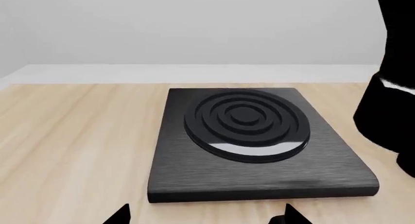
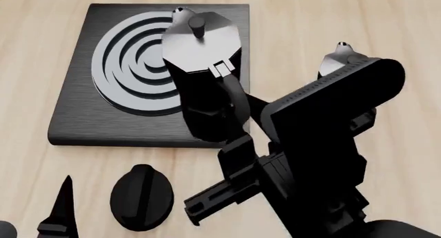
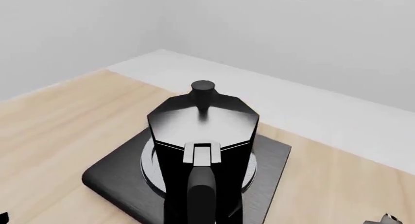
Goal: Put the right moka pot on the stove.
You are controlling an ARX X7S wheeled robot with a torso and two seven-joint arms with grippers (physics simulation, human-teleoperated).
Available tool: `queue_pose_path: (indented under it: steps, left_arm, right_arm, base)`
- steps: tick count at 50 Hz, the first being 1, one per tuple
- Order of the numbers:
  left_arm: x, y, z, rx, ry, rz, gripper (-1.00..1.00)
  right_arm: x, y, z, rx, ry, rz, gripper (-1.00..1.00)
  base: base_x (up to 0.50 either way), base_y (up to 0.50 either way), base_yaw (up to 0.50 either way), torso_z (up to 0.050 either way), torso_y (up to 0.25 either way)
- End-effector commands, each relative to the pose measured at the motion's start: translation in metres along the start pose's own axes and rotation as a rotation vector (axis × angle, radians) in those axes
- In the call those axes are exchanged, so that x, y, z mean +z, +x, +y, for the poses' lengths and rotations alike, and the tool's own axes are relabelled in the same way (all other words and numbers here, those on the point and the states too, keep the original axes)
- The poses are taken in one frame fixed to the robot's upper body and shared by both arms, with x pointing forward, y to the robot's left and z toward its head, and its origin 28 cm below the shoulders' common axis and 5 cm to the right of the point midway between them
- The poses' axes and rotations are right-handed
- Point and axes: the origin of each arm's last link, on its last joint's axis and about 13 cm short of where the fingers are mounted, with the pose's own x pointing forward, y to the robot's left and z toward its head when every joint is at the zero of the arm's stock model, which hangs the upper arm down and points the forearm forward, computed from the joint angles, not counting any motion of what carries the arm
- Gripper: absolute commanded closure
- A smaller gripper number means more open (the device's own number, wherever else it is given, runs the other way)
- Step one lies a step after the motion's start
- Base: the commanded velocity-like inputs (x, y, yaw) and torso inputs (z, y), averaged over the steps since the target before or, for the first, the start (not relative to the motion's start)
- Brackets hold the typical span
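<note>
The right moka pot (image 2: 203, 67), black and faceted with a glossy grey lid, hangs over the right part of the stove (image 2: 82, 114). My right gripper (image 2: 238, 127) is shut on its black handle (image 3: 202, 195). In the right wrist view the pot (image 3: 202, 131) fills the middle, with the stove (image 3: 113, 178) beneath it. The left wrist view shows the burner (image 1: 246, 122) bare and a black mass (image 1: 389, 112) at the slab's side. My left gripper (image 1: 204, 219) is open and holds nothing, low in front of the stove, with one finger (image 2: 62, 204) in the head view.
A black oval knob (image 2: 141, 196) lies on the wooden table (image 2: 331, 11) in front of the stove. A second moka pot (image 2: 342, 49) stands to the right, mostly hidden behind my right arm (image 2: 324, 145). A white wall rises behind the table.
</note>
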Motion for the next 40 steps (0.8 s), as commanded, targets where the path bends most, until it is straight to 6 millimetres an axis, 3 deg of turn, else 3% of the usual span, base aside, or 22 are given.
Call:
queue_pose_path:
  steps: [1, 40]
  left_arm:
    - [0.001, 0.0, 0.0, 0.0, -0.001, 0.0, -1.0]
    - [-0.001, 0.0, 0.0, -0.004, 0.002, 0.001, -1.0]
  right_arm:
    - [0.011, 0.029, -0.007, -0.02, -0.024, -0.049, 1.0]
    - [0.005, 0.106, -0.014, 0.012, -0.007, -0.077, 1.0]
  base:
    - [0.0, 0.0, 0.0, 0.0, 0.0]
    - [0.0, 0.0, 0.0, 0.001, 0.001]
